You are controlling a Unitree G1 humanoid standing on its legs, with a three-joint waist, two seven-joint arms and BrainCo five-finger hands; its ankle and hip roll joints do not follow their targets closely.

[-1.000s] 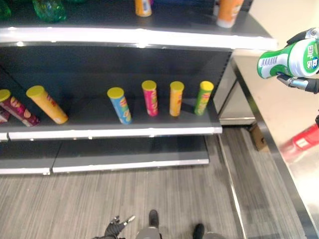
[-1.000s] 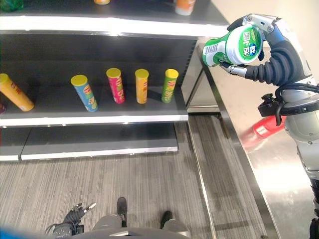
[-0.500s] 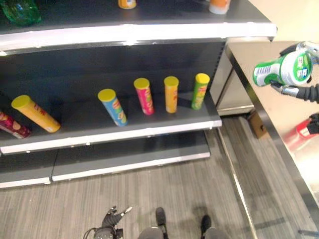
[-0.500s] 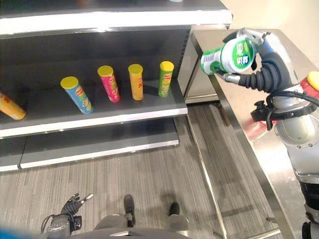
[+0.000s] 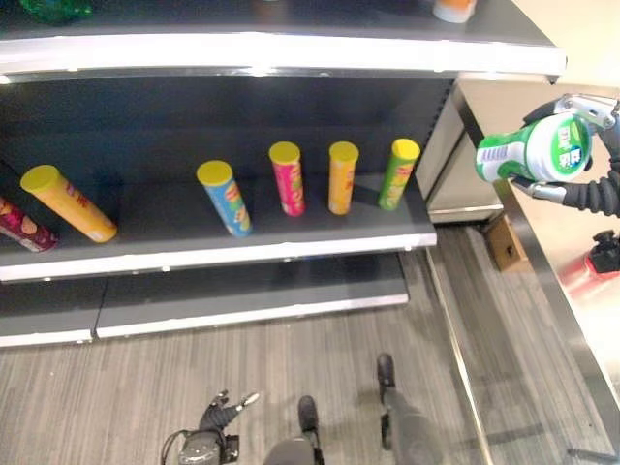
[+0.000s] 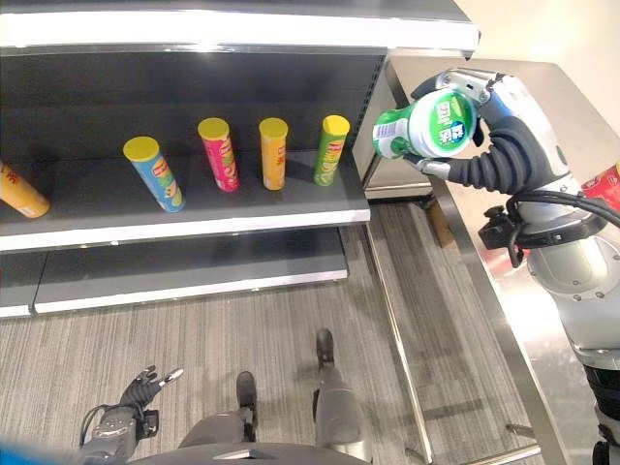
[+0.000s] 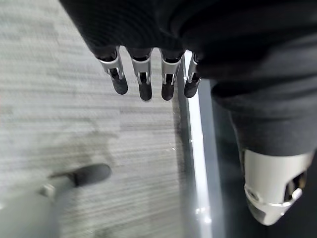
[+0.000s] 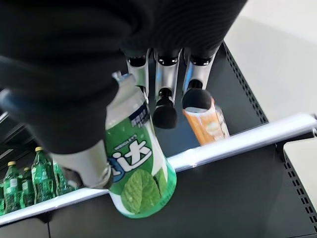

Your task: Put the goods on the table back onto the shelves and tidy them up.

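The right hand point(image 5: 572, 170) is curled round a green and white canister point(image 5: 531, 151), held on its side in the air beside the right end of the shelves point(image 5: 291, 247) and above the edge of the steel table point(image 5: 581, 329). On the middle shelf stand tilted tubes with yellow lids: an orange tube point(image 5: 68, 202), a blue tube point(image 5: 225, 199), a pink tube point(image 5: 289, 178), an orange-yellow tube point(image 5: 341, 177) and a green tube point(image 5: 398, 173). The left hand point(image 5: 223, 418) hangs low over the grey striped floor point(image 5: 145, 387), fingers loosely spread.

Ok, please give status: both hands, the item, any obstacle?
Right hand shut on green bottle, raised beside the shelf. Left hand open, low over floor. Nothing blocking.
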